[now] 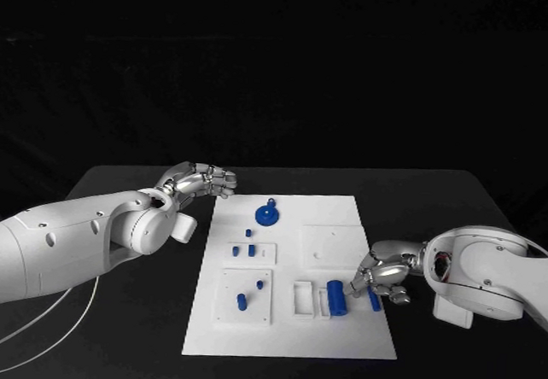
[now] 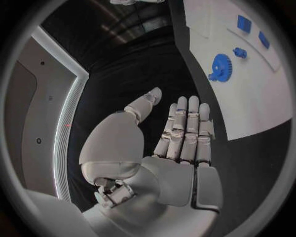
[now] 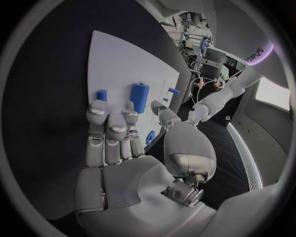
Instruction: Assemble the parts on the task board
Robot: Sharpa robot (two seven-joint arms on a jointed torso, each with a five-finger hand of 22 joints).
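Black tabletop [image 1: 132, 319] is filling the scene under dark surroundings, with the flat white rectangular task board [image 1: 340, 343] lying at its middle. Taking the board's centre as the dial, the left hand [image 1: 201, 184] is hovering off the board at about ten o'clock, over bare table; its silver fingers [image 2: 185, 133] are lying straight and side by side, holding nothing, seemingly parked clear so the other arm can work. The right hand [image 1: 380, 276] is sitting at the board's edge at about four o'clock, fingers partly curled and empty in its wrist view, though whether one is touching a piece I cannot tell.

Beside it the large blue cylinder [image 1: 335, 297] is lying at about five o'clock, and the slim blue peg [image 1: 374, 299] is just beside the fingers, probably the next pick. The round blue gear [image 1: 266, 215] is resting at eleven o'clock. Small blue studs [image 1: 254, 250] are standing near nine o'clock, and the short blue pin [image 1: 242, 301] at seven, apparently already seated.
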